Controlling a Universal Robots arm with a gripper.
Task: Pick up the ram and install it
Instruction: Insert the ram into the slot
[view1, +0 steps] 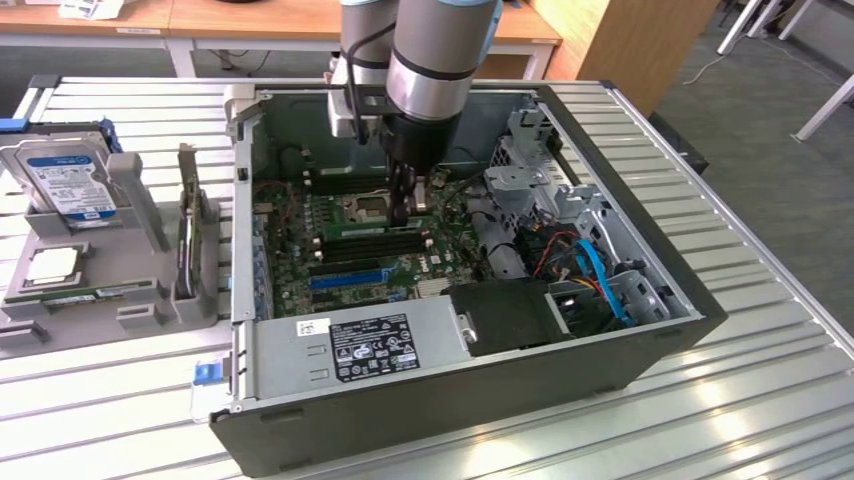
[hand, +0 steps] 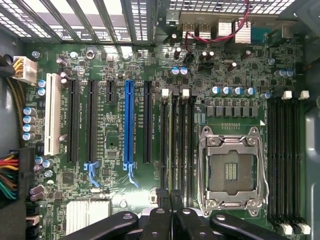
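Note:
In the wrist view the ram (hand: 171, 145) appears edge-on as a thin green strip. It lies along one of the black memory slots (hand: 184, 145) beside the empty processor socket (hand: 230, 167). My gripper (hand: 170, 196) is shut, its two dark fingertips pressed together at one end of that strip. I cannot tell how deep the stick sits in its slot. In the exterior view my gripper (view1: 410, 208) reaches straight down into the open computer case (view1: 467, 400), fingertips low over the motherboard (view1: 400, 265) at the memory slots.
A grey power supply (view1: 360, 345) fills the case's near side, and blue and orange cables (view1: 601, 275) lie towards the exterior view's right. Outside the case on the left, a grey fixture holds a hard drive (view1: 67, 180), a processor chip (view1: 54, 265), a green stick (view1: 100, 293) and upright cards (view1: 194, 230).

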